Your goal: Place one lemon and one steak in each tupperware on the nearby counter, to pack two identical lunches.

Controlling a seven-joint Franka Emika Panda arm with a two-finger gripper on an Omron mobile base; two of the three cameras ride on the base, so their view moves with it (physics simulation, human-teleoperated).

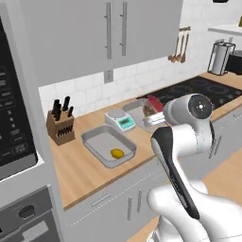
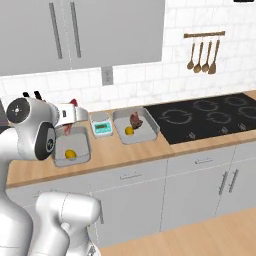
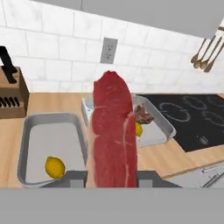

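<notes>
While the end effector [image 3: 111, 177] gripped a steak [image 3: 113, 140], the near tupperware [image 3: 30, 127] held only a lemon [image 3: 54, 167]; release should occur low, beside the fruit.

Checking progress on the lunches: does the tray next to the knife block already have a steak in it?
No: in the hand view that tray holds a lemon alone, while a steak is up between the fingers.

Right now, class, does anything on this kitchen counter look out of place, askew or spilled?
Nothing is spilled or damaged. The one oddity: a red raw steak slab stands on end in mid-air, clamped between the robot's fingers above the counter. The left grey rectangular tray holds only a yellow lemon.
</notes>
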